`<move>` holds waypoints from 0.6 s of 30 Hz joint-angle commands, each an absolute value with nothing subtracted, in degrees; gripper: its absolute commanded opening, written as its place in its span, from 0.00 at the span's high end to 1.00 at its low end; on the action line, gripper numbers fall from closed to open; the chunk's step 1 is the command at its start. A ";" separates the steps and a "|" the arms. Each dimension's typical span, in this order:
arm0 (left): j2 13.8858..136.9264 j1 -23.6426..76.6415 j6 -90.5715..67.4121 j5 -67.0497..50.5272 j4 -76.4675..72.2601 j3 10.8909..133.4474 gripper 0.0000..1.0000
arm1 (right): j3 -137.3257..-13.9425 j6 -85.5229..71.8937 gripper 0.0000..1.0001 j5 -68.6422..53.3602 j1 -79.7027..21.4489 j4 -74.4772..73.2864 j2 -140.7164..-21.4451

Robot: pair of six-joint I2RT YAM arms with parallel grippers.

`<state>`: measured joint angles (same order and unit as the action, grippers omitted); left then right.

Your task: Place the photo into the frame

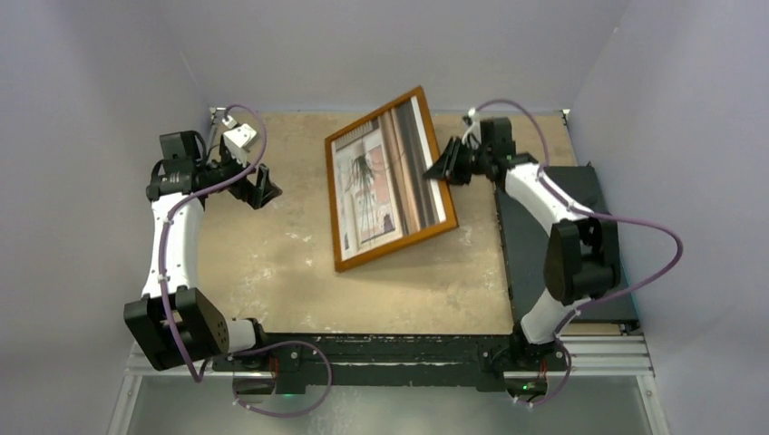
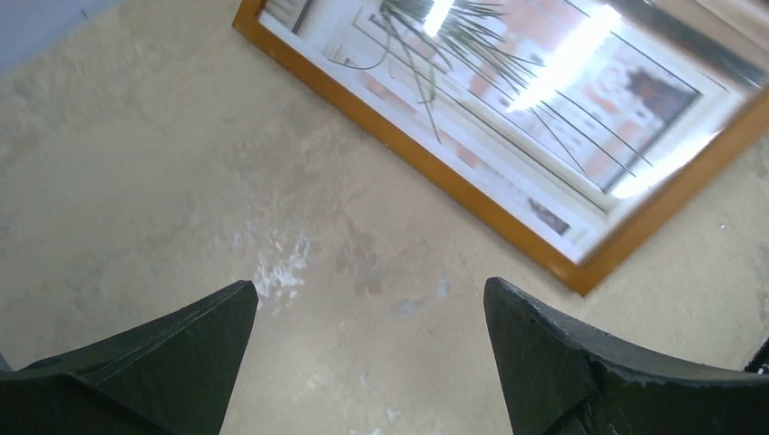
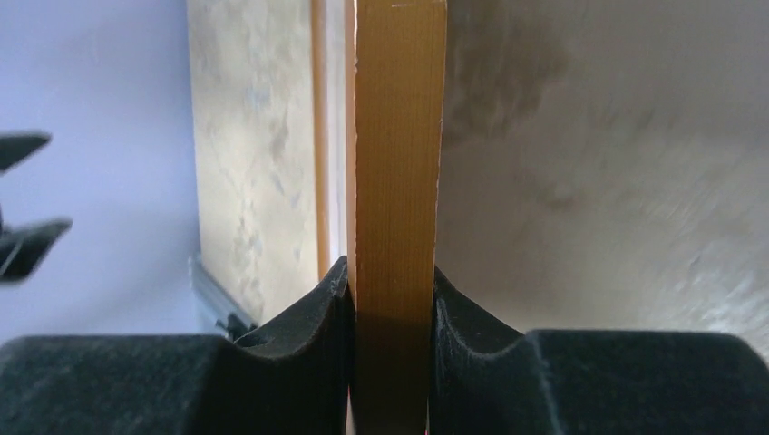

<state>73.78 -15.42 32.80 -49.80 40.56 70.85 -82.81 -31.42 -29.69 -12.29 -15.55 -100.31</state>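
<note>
Gripping the frame point(image 1: 332, 204) by one long rail, the right fingers point(image 1: 444, 167) are closed on the wood about midway along it. In the right wrist view that orange-brown rail point(image 3: 396, 181) runs straight up between the two black pads, which press it from both sides. The frame sits near the middle of the counter point(image 1: 272, 272), turned at an angle. Its gripped side looks raised, and the opposite rail lies down at the counter's surface. The photo point(image 1: 385, 186) shows inside the frame's opening and fills it. It has beige, white and dark vertical bands, and thin plant leaves run across it. In the left wrist view, bright glare streaks cross the photo point(image 2: 508, 100).

The left fingers point(image 1: 266, 192) are spread wide and hold nothing. They are well apart from the frame, on the side away from the gripped rail. Seen from the left wrist, both tips point(image 2: 195, 335) hang over bare counter with the frame's near corner point(image 2: 585, 272) beyond them. A black slab point(image 1: 524, 267) lies beyond the gripped rail, at the counter's edge under the right arm.
</note>
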 commanded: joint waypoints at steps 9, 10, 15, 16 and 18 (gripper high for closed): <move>76.69 -15.91 21.50 -37.63 31.31 58.95 0.03 | -50.06 -33.98 0.90 -34.22 -13.80 17.95 -89.49; 76.83 -15.92 20.72 -37.01 30.54 58.50 0.03 | -48.36 -34.19 0.89 -32.25 -13.80 19.30 -89.55; 77.45 -15.92 16.93 -34.78 25.36 55.81 0.02 | -36.13 -41.64 0.82 -22.18 -13.80 32.63 -88.18; 77.43 -15.91 16.29 -34.67 24.32 55.18 0.01 | -34.11 -43.28 0.81 -21.32 -13.80 35.96 -88.38; 77.35 -15.91 14.81 -34.98 22.46 54.28 0.01 | -31.70 -45.41 0.78 -20.65 -13.83 40.99 -89.68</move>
<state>77.52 -15.51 19.88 -35.94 29.47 55.96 -36.25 -43.00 -31.64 -13.82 27.44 -89.86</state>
